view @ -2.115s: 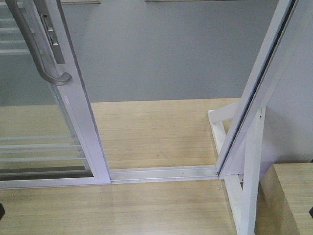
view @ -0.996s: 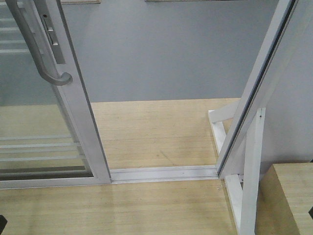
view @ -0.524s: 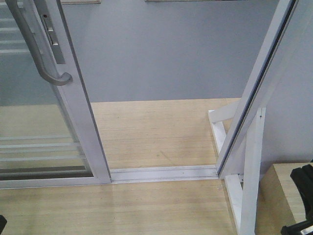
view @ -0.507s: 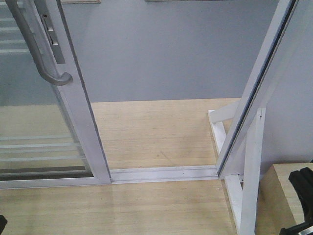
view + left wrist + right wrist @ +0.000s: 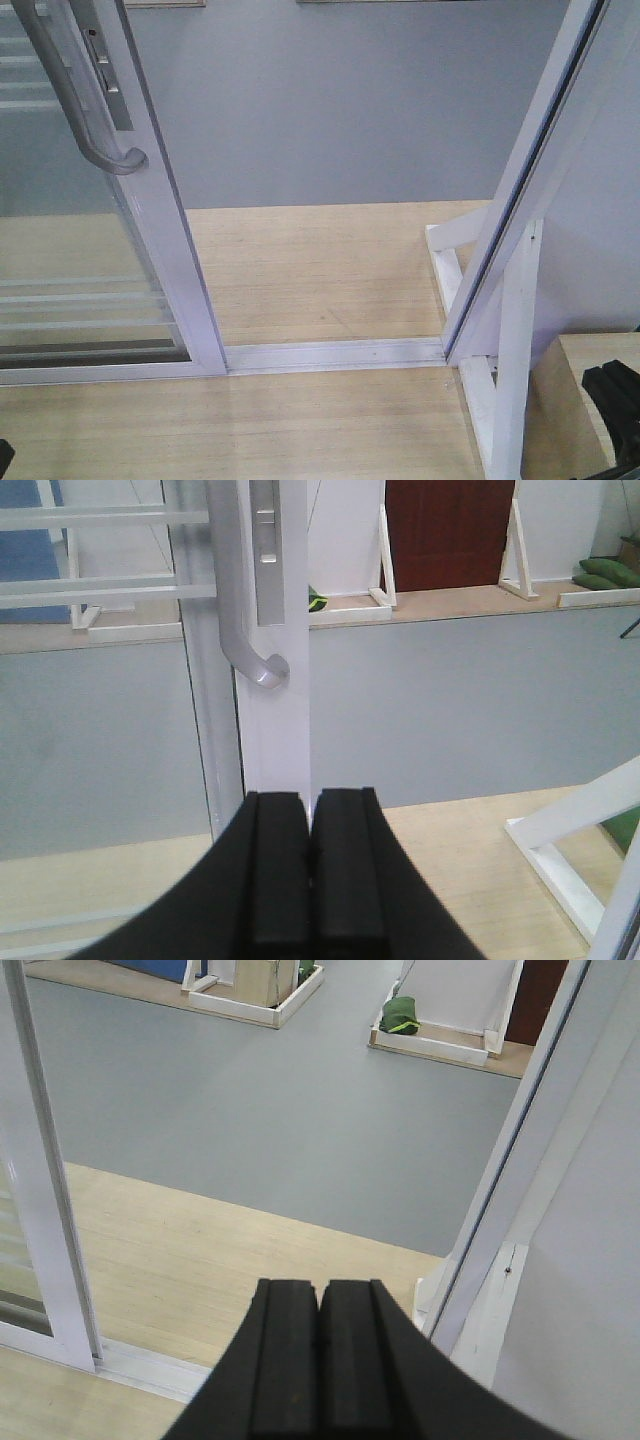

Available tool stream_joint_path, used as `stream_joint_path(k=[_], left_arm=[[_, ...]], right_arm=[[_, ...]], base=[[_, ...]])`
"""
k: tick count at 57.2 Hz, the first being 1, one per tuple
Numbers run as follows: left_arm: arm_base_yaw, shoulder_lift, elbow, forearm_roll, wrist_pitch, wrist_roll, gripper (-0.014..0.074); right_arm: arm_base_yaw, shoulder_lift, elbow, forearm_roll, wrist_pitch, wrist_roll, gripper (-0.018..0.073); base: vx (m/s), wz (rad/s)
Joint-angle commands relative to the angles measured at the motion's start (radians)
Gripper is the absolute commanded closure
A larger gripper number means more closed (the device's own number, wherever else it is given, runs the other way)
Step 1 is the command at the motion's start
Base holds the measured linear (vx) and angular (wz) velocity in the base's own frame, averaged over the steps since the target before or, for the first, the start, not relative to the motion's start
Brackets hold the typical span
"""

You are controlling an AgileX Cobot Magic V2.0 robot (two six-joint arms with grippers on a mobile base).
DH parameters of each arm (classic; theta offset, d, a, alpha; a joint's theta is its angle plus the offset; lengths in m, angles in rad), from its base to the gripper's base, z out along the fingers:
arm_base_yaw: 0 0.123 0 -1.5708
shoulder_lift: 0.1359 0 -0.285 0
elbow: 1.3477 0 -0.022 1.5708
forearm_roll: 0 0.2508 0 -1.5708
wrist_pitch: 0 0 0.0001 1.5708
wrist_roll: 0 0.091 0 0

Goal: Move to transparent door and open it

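Even, soft indoor light, no hard shadows. The glass door (image 5: 70, 250) carries pale reflections; its white frame shines. All views look slightly soft and grainy, upright lines leaning outward.

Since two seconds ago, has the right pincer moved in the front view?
Yes. The right pincer has moved left at the lower right, beside the white brace; earlier it was already partly in view.

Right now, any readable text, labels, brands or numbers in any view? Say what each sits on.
None readable in any view.
Door: white frame, handle and lock plate carry no print.
Post: bare white.
Left gripper and right gripper: plain black, no marking.
Far props in the wrist views: too small to show any label.
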Motion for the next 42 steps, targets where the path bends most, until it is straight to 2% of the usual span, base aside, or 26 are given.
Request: stream_joint_path(k=[1,25,30,37,42], left_arm=[[-0.005,-0.014,0.009,-0.002,-0.085,-0.005,0.0602],[-0.005,-0.014,0.009,-0.002,-0.085,-0.005,0.0602],[-0.005,-0.014,0.009,-0.002,-0.085,-0.005,0.0602],[-0.005,-0.014,0.009,-0.002,-0.085,-0.005,0.0602],[-0.005,-0.014,0.009,-0.002,-0.085,-0.005,0.0602]], right_arm=[[-0.004,-0.016,0.005,0.0,-0.075,0.0,0.0565],[-0.004,-0.016,0.005,-0.001,-0.086,0.0,0.0565],[-0.004,-0.016,0.005,-0.001,-0.17,0.0,0.0565],[-0.004,-0.016,0.005,-0.001,-0.357,0.0,0.0565],[-0.004,-0.016,0.005,-0.001,-0.427,0.0,0.0565]], base=[[0.0,0.0],[0.0,0.0],[0.0,0.0],[0.0,0.0],[0.0,0.0]])
